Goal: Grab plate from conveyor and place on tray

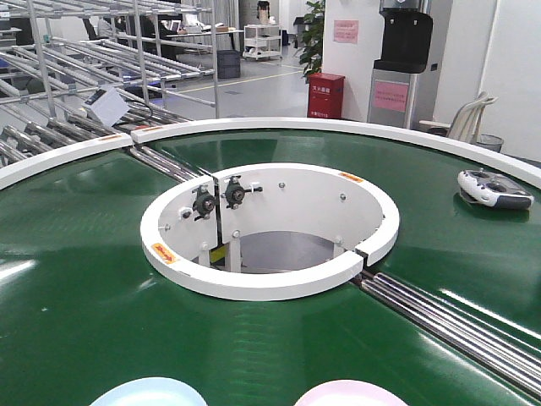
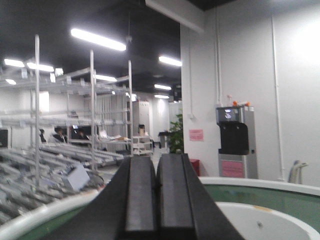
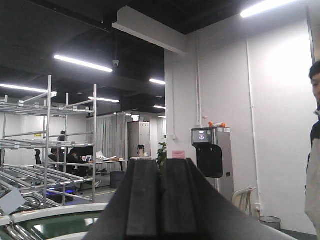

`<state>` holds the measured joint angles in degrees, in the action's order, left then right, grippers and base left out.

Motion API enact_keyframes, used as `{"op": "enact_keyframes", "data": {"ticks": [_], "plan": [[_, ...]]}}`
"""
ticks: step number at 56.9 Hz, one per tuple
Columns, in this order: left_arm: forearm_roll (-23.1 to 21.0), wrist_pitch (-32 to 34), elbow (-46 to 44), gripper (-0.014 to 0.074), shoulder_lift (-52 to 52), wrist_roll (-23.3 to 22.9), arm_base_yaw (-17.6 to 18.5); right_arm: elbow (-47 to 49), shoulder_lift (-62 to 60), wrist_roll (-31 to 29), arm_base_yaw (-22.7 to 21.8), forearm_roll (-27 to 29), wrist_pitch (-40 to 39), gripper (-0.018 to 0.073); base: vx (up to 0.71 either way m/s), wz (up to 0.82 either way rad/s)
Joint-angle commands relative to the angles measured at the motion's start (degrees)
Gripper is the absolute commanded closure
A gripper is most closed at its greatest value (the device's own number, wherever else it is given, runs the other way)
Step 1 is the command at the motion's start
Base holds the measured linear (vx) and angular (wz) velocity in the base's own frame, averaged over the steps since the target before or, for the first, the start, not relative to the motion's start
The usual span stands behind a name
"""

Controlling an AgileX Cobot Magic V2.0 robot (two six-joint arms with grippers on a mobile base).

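Your left gripper has its jaws pressed together, holding nothing; your right gripper is the same. Only the front view shows the plates: a blue plate and a pink plate lie on the conveyor, on the near side of the round white opening. Only the right wrist view shows a standing person.

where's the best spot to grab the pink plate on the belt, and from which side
Take the pink plate by its thin rim, probably at the near edge, coming down from above on the robot's side. It lies flat on the conveyor, so only the edge offers a pinch; its near half is out of view. The right tool is shut and must open first.
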<state>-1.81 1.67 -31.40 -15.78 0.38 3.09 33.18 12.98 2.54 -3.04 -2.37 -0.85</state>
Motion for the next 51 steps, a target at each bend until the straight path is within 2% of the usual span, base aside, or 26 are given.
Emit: {"op": "enact_keyframes", "data": {"ticks": [1,6,11,22,27,34,45,51], "plan": [[-0.43,-0.54,-11.22,0.0594,-9.94,3.74,-0.08,10.82,9.69,-0.66,-0.25,-0.61,2.75,0.0572,0.0,0.0],[-0.43,-1.67,-17.04,0.0594,-18.1,4.35,-0.08,16.4,17.87,-0.61,-0.25,-0.54,3.41,0.0572,0.0,0.0],[-0.53,-1.31,-18.55,0.0594,-22.8,3.83,0.42,17.9,22.59,-0.48,-0.25,-0.39,3.16,0.0572,0.0,0.0],[-0.53,-2.53,-18.55,0.0589,-26.14,2.82,1.51,17.84,27.48,-0.37,-0.25,0.17,3.67,0.0562,0.0,0.0],[-0.53,-2.4,-18.55,0.0562,-26.14,3.05,1.51,17.84,27.48,-0.37,-0.25,0.17,3.67,0.0529,0.0,0.0],[-0.53,-2.24,-18.55,0.0472,-26.14,3.05,1.51,17.84,27.48,-0.5,-0.25,0.11,3.72,0.0417,0.0,0.0],[-0.53,-2.5,-18.55,0.0223,-26.14,3.05,1.51,17.84,27.48,-0.56,-0.25,0.11,3.72,0.0077,0.0,0.0],[-0.53,-2.49,-18.55,0.0131,-26.14,3.12,1.51,17.84,27.48,-0.56,-0.25,0.11,3.7,-0.0057,0.0,0.0]]}}
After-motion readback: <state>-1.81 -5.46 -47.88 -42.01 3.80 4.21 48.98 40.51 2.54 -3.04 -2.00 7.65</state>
